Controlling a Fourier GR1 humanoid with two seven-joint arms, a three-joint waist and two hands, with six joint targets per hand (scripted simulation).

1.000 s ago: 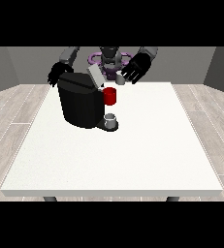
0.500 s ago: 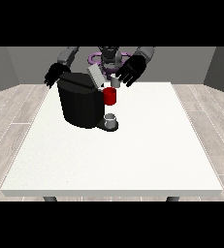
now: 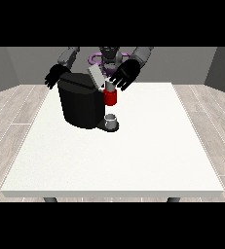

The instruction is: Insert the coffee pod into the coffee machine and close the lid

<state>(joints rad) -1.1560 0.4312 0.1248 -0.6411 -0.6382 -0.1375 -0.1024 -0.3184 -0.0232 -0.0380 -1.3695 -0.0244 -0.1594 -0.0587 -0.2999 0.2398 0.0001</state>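
A black coffee machine point(image 3: 82, 104) stands on the white table point(image 3: 133, 151) at the back left. Its grey lid point(image 3: 96, 76) is tilted up and open. A red pod holder point(image 3: 110, 97) sits at the machine's front, with a small grey pod point(image 3: 110, 86) on top of it. A grey cup point(image 3: 111, 120) rests on the machine's base below. The hand at the view's right point(image 3: 124, 75) hovers just above and right of the lid, fingers spread. The hand at the view's left point(image 3: 55, 76) hangs by the machine's back left corner, fingers relaxed.
The robot's torso point(image 3: 109, 56) stands behind the table's far edge. The table stretches wide to the right of the machine and towards the camera. Grey floor surrounds it.
The hand at the view's right has moved left and slightly down, closer to the raised lid. The other hand and the machine have stayed in place.
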